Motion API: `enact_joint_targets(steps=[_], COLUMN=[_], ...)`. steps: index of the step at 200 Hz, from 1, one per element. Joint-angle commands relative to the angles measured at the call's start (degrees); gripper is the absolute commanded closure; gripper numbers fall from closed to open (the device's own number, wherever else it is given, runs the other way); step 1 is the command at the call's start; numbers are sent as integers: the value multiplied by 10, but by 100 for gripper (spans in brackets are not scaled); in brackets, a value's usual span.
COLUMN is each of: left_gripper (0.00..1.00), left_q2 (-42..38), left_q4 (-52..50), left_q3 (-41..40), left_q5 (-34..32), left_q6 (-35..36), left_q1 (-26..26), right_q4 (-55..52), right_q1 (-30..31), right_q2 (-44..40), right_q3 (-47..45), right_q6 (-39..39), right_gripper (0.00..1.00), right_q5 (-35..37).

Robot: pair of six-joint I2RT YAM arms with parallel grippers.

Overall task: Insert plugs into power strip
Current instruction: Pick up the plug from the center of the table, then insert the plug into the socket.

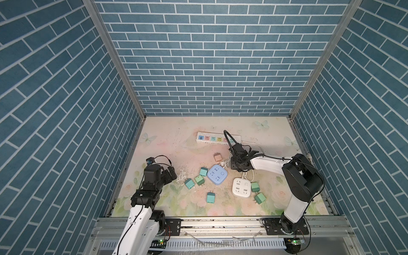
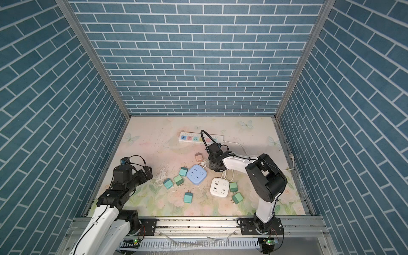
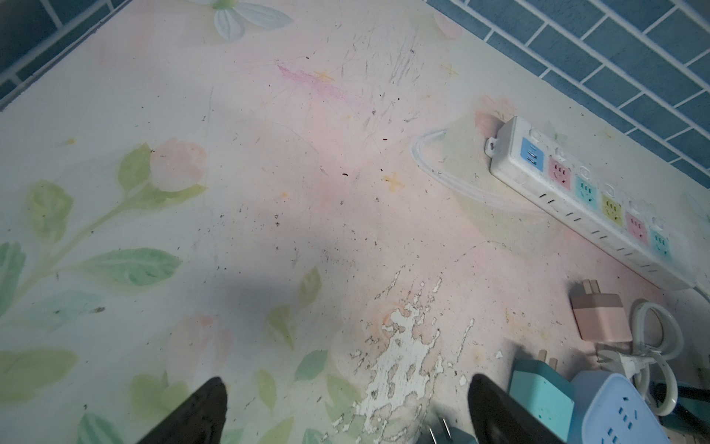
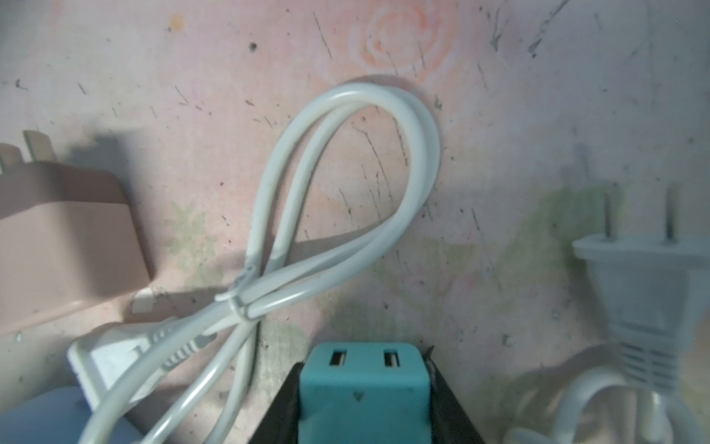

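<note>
I find the right gripper (image 4: 364, 363) pinching a teal plug (image 4: 363, 396) between its black fingers (image 4: 280, 419). The plug's face with two slots is turned toward the wrist camera. Its prongs are hidden and its body is cut off at the picture edge, so I cannot give its long axis. It is at the table beside a looped white cord (image 4: 365, 94), just right of the pink plug (image 1: 218, 157) and nearer than the power strip (image 1: 215, 139), whose length runs left to right along the far side. In both top views the wrist covers the held plug. The pink plug's prongs point far. Six green plugs (image 1: 210, 197) lie loose around a blue socket block (image 1: 217, 174) and a white socket block (image 1: 241, 187). The left gripper (image 3: 345, 407) stands spread and empty at the left.
</note>
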Motion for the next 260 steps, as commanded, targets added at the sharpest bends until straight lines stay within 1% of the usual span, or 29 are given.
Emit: enact_joint_targets(steps=[1, 20, 34, 60, 79, 87, 96, 113, 122, 145, 159, 169, 183, 200, 207, 218, 225, 236, 247, 260], left_gripper=[0, 1, 1, 0, 0, 0, 0, 0, 1, 0, 0, 1, 0, 0, 0, 0, 0, 1, 0, 1], left_q2=[0, -2, -2, 6, 2, -5, -9, 0, 7, 14, 7, -3, -14, -4, 7, 22, 44, 53, 48, 30], left_q4=[-7, -12, -9, -10, -9, -4, -4, -51, -72, -95, -59, -26, 12, -3, -17, -19, -5, 21, 32, 38], left_q3=[18, 23, 25, 38, 40, 39, 42, 83, 102, 135, 129, 112, 89, 94, 101, 109, 110, 105, 100, 96], left_q5=[-7, -12, -3, 8, 21, 21, 15, -16, -16, 51, 92, 98, 105, 90, 96, 134, 165, 213, 227, 238], left_q6=[-2, -4, -2, 15, 13, 2, -13, -59, -78, -76, -63, -87, -87, -84, -76, -55, -41, -28, -19, -10], left_q1=[-1, -1, -1, -1, -1, -1, -1, -1, -1, -1, -1, -1, -1, -1, -1, -1, -1, -1, -2, -5], right_q4=[-42, -34, -29, -1, 27, 40, 63, 135, 174, 240, 262, 284, 330, 395, 412, 427, 429, 415, 412, 434], right_q1=[6, 6, 6, 10, 17, 18, 20, 29, 35, 64, 88, 106, 122, 130, 133, 135, 136, 137, 138, 140], right_q2=[12, -5, -30, -99, -153, -174, -198, -245, -268, -315, -329, -337, -350, -362, -364, -363, -359, -354, -348, -342], right_q3=[-17, -24, -30, -45, -66, -75, -88, -126, -147, -183, -193, -204, -230, -265, -274, -282, -282, -275, -273, -286], right_q6=[7, 8, 7, -16, -39, -49, -64, -105, -126, -184, -222, -246, -279, -300, -307, -329, -336, -343, -361, -382], right_gripper=[71, 75, 80, 84, 92, 96, 98, 99, 100, 100, 100, 100, 100, 100, 100, 100, 100, 100, 100, 100], right_q5=[-15, -11, -3, 1, 17, 26, 34, 34, 29, 34, 57, 80, 72, 70, 73, 66, 69, 69, 57, 53])
